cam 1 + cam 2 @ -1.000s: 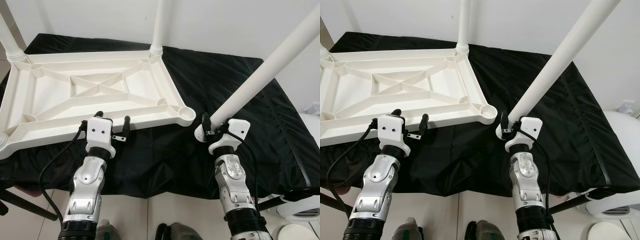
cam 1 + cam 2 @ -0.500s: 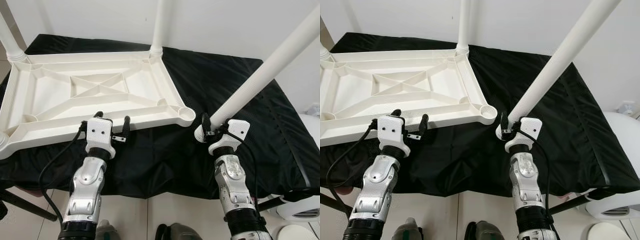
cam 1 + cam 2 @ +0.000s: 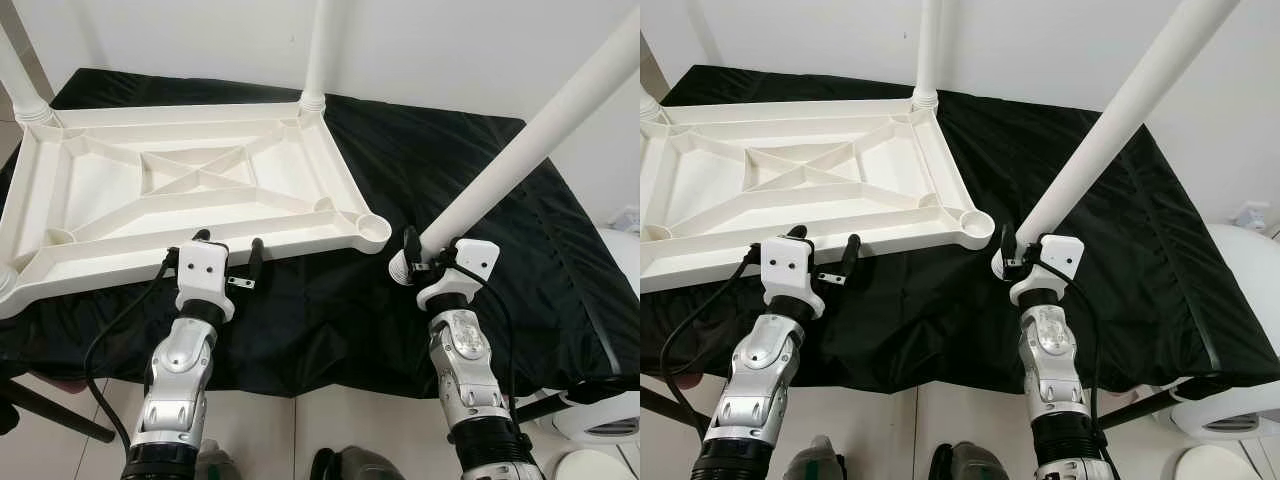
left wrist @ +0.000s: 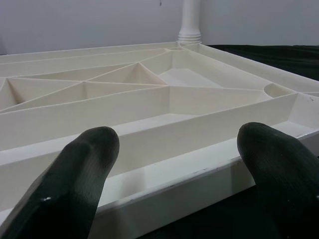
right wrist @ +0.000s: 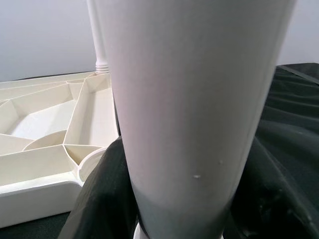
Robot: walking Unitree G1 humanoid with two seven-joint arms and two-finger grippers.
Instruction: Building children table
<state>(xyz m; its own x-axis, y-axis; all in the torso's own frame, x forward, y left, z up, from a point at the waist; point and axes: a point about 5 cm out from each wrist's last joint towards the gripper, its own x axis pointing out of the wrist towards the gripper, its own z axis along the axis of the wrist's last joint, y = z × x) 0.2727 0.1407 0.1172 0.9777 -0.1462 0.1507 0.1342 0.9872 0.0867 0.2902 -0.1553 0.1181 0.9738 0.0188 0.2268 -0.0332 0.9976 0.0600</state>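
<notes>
Fingers of the left gripper (image 3: 228,256) spread beside the tabletop (image 3: 190,190); right gripper (image 3: 425,252) clamps the leg (image 3: 520,165).

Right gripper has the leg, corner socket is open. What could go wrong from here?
1. The table leg is long and tilted, held only near its base by the right gripper; it may lever or slip.
2. The empty corner socket sits beside the leg's end, not under it, so insertion could miss.
3. The left gripper is open at the tabletop's edge; the tabletop might shift.
</notes>
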